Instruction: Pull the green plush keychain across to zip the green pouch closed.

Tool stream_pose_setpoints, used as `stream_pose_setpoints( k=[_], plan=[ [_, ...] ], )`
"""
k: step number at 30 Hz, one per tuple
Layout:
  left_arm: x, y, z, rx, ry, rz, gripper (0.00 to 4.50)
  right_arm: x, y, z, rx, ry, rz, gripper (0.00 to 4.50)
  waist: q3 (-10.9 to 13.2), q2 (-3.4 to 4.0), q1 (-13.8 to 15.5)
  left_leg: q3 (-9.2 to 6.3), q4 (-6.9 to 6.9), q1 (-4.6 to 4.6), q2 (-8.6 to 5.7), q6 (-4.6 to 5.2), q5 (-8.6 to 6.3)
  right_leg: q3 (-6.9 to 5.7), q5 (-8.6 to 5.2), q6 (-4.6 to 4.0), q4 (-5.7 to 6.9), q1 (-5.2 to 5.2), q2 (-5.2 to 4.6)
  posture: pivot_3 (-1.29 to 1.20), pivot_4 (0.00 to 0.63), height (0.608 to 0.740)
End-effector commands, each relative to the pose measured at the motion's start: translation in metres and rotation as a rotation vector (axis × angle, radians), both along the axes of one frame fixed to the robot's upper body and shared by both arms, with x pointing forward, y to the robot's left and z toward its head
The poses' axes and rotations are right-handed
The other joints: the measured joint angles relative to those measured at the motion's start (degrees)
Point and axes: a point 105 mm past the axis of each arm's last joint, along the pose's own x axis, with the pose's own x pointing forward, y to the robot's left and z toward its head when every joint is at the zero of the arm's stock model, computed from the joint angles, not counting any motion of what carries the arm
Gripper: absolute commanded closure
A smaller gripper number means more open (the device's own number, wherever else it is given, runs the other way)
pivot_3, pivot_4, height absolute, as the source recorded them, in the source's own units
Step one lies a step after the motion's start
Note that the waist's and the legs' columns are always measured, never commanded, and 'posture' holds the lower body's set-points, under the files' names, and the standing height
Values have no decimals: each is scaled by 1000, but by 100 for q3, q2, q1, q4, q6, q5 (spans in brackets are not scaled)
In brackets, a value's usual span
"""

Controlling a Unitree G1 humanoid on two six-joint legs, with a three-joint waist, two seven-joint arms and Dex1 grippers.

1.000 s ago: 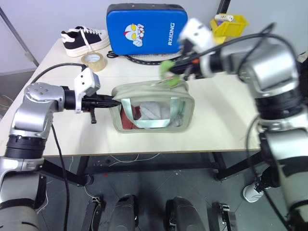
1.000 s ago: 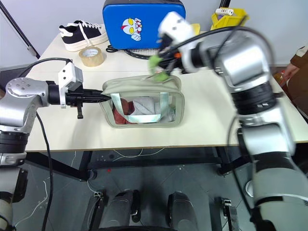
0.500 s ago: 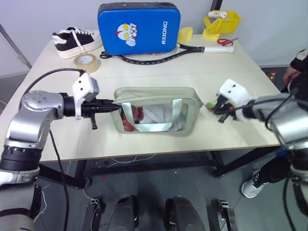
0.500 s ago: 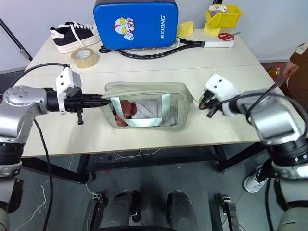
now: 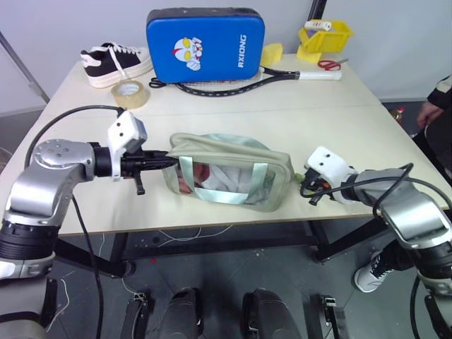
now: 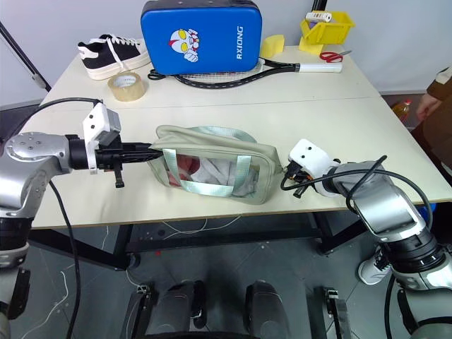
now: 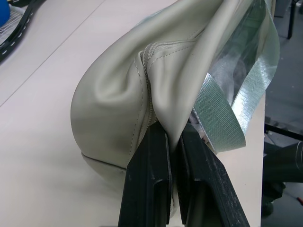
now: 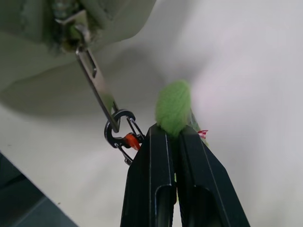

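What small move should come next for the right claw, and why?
Probably open the right claw and release the green plush keychain: the zipper pull already sits at the green pouch end, and the left claw pinches the other end.

The one thing I can read from where I stand is the word "RXIONG", in white capitals running up the right side of the blue case [image 5: 205, 44] at the far edge of the surface [image 5: 339, 127]; it sits beside a cartoon face printed on the same blue panel. The black-and-white shoe [image 5: 115, 60], the roll of tape [image 5: 131, 92] and the yellow bin [image 5: 324, 35] carry no lettering I can make out, and the small white item in that bin is too small for me to read.
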Motion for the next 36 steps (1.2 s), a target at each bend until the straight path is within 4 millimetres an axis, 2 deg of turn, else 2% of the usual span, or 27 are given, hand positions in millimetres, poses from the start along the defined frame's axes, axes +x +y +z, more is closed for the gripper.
stream_pose_setpoints(
  k=[1, 3, 5, 9, 10, 14, 18, 21, 27, 28, 30, 33, 36],
  plan=[
    [0, 16, 9, -5, -26, 77, 4500, 10, 1, 25, 58, -62, -23, 4155, 0, 0, -5, 1, 0, 1, 0, 0, 0, 1, 0, 0, 0, 0, 0, 0, 150, 740],
    [-1, 16, 10, -8, -27, 81, 4500, 11, 10, 42, 129, -73, 5, 3485, 0, -1, 2, 1, -3, 2, 1, 0, 0, 3, 0, 0, 0, -1, 0, 0, 150, 740],
    [-1, 16, 10, -11, -29, 85, 4500, 10, 16, 58, 185, -86, 26, 2557, 1, 0, 13, 1, -8, 2, 1, 0, 0, 3, 0, 0, 0, -2, 0, 0, 150, 740],
    [-2, 15, 12, -17, -33, 92, 4500, 13, 14, 82, 237, -117, 18, 420, 1, -1, 32, 3, -13, 1, 0, 0, 0, 2, 0, 0, -10, 0, -3, 0, 150, 740],
    [-2, 15, 12, -19, -33, 94, 4500, 12, 11, 87, 244, -125, 14, 136, 1, -1, 36, 4, -13, 1, -1, 0, -1, 2, 0, 0, -12, 1, -3, 0, 150, 740],
    [-3, 12, 11, -20, -31, 85, 4500, 8, -1, 101, 252, -142, 24, 136, 1, -1, 40, 8, -15, -6, -3, 2, -2, 2, 0, 1, -18, -1, -15, 0, 150, 740],
    [-1, 7, 12, -8, -35, 36, 4500, 2, -3, 113, 289, -155, 58, 136, 1, -1, 30, 9, -15, -7, -8, 3, -2, 2, 1, 3, -21, -2, -15, 0, 150, 740],
    [6, 3, 20, -26, -28, 0, 3330, 1, -1, 119, 311, -167, 76, 0, 1, -1, 42, 6, -14, -7, -6, 3, -2, 1, 1, 3, -20, -2, -8, 0, 150, 740],
    [22, 8, 32, 42, -86, -22, 285, -1, 8, 123, 336, -173, 119, 0, 1, -1, 40, 10, -11, -10, -11, 3, -2, 0, 2, 4, -23, -3, -12, 0, 150, 740],
    [25, 12, 35, 55, -103, -9, 61, -2, 9, 124, 333, -176, 130, 0, 1, -2, 36, 10, -12, -11, -11, 3, -2, 1, 2, 4, -23, -4, -13, 0, 150, 740],
    [21, 20, 43, 75, -109, -25, 61, -7, 13, 127, 336, -182, 174, 0, 1, -2, 32, 11, -12, -20, -11, 3, -2, 1, 3, 6, -22, -13, -12, 0, 150, 740],
    [5, 34, 56, 47, -66, -61, 61, -17, 19, 132, 333, -187, 269, 0, 1, -2, 18, 11, -12, -58, -9, 4, -1, 1, 4, 7, -16, -55, -8, 0, 150, 740],
    [-12, 45, 61, 31, -19, -90, 61, -25, 24, 133, 366, -169, 362, 0, 1, -2, 28, 13, -12, -74, -9, 4, -1, 0, 5, 8, -10, -76, -7, 0, 150, 740]
  ],
)
